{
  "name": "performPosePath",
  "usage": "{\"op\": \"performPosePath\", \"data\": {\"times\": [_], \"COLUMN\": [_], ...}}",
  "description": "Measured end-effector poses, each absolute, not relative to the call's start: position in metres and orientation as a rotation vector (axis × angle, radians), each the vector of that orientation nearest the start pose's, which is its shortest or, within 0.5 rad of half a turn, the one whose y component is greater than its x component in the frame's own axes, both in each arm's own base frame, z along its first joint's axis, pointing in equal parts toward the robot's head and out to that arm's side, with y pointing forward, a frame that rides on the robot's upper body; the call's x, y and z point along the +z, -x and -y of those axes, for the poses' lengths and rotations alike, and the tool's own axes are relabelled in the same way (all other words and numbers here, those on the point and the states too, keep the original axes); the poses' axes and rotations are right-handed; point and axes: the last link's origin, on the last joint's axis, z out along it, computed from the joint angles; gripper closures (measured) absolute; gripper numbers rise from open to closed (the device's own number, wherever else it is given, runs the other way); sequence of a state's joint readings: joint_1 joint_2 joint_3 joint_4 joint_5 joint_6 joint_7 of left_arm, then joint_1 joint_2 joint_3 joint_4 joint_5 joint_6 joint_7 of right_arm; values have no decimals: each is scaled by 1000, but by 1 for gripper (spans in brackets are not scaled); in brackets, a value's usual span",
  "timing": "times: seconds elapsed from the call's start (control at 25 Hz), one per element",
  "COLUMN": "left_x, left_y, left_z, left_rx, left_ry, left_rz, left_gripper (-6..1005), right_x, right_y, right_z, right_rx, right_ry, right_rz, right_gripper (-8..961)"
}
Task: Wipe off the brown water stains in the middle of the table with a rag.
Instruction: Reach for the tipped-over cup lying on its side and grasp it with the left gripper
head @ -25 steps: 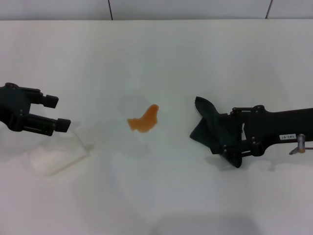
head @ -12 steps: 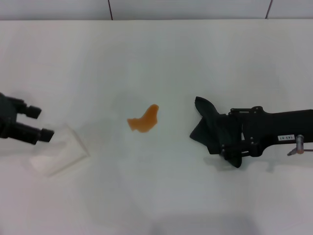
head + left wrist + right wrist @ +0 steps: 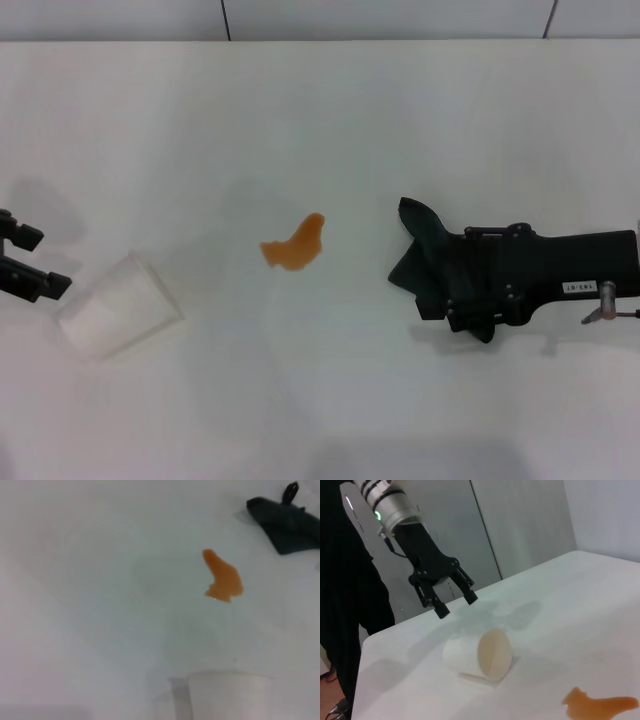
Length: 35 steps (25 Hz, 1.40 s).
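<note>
The right hand (image 3: 455, 290) lies low on the white worktop (image 3: 330, 120), pinching the dark rag (image 3: 425, 255); its fingers are largely hidden by the cloth. The orange-brown stain (image 3: 295, 245) sits apart from the rag, mid-worktop. The left hand (image 3: 25, 262), partly cut off at the edge, hangs spread near a tipped pale cup (image 3: 120, 318).

The white bench (image 3: 330, 120) carries three things. An orange-brown stain (image 3: 294, 245) with a pointed lobe lies near its middle. A pale cup (image 3: 118, 319) lies tipped on its side toward the left. A dark rag (image 3: 428, 262) rests on the right, apart from the stain.
</note>
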State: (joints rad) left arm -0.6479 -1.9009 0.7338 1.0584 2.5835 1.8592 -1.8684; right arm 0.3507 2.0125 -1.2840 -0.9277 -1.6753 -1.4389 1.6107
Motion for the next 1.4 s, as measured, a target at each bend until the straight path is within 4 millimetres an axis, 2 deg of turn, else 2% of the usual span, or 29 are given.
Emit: {"op": "performPosePath", "data": {"times": [0.28,0.52,1.4], "left_x": [89,77,74], "left_y": [258,254,244], "left_z": [-358,-361,-363], "left_rx": [437,475,540], "left_ry": [2861,2883,2918], "left_rz": [782,753,742], "left_gripper": [159,162,171], "right_x": [-14,-14,-12], "right_y": [-239,-240,-241], "right_z": [-305,-305,-305], "right_rx": [606,605,605], "right_ry": [2880,2877,2870], "right_rz": [-636,-642,-642], "right_gripper": [96,96,96]}}
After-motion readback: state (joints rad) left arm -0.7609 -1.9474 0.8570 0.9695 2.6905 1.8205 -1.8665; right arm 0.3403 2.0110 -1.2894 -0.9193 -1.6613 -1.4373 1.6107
